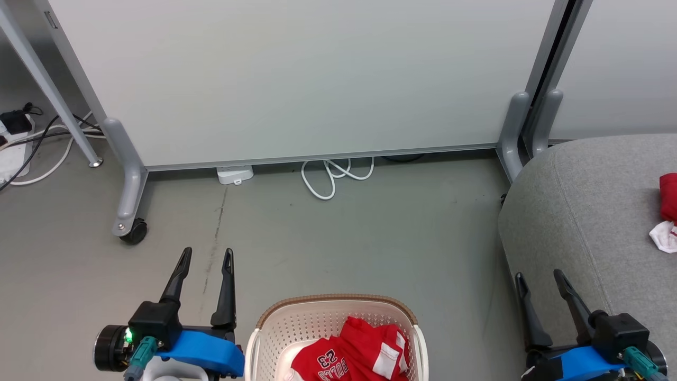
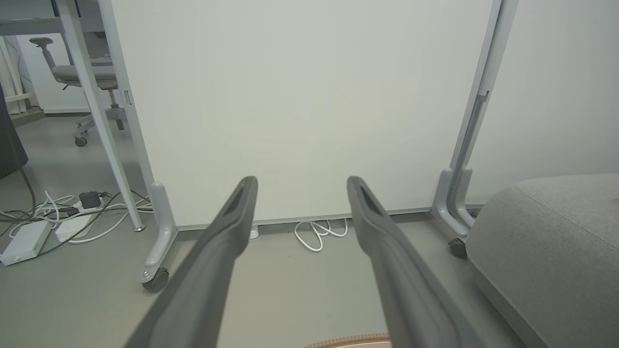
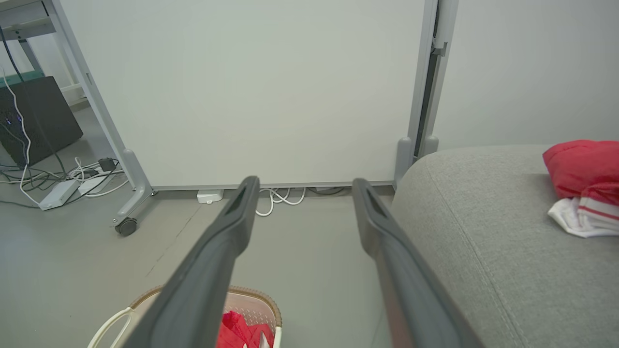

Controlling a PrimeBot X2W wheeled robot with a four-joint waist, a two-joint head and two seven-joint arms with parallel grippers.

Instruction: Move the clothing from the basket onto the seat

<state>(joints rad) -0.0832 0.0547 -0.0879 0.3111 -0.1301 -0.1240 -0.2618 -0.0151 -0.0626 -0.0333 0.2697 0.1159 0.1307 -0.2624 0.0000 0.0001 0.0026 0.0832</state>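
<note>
The left gripper (image 1: 207, 251), just left of the basket (image 1: 338, 300), and the right gripper (image 1: 538, 275), well to its right by the seat (image 1: 582, 211), both stand wide open and hold nothing. To my eye, the grab should come straight down inside the basket, pinch a raised fold of the red jersey (image 1: 351, 354), and lift it clear of the rim before swinging right. I count one basket, one seat, two grippers, one jersey in the basket and one red-and-white bundle (image 1: 667, 211) on the seat, far to the basket's right.

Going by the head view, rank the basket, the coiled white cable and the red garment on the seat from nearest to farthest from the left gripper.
1. Basket, close beside the left gripper, on its right.
2. Coiled white cable, ahead on the floor under the panel.
3. Red garment, on the seat, far right.
</note>
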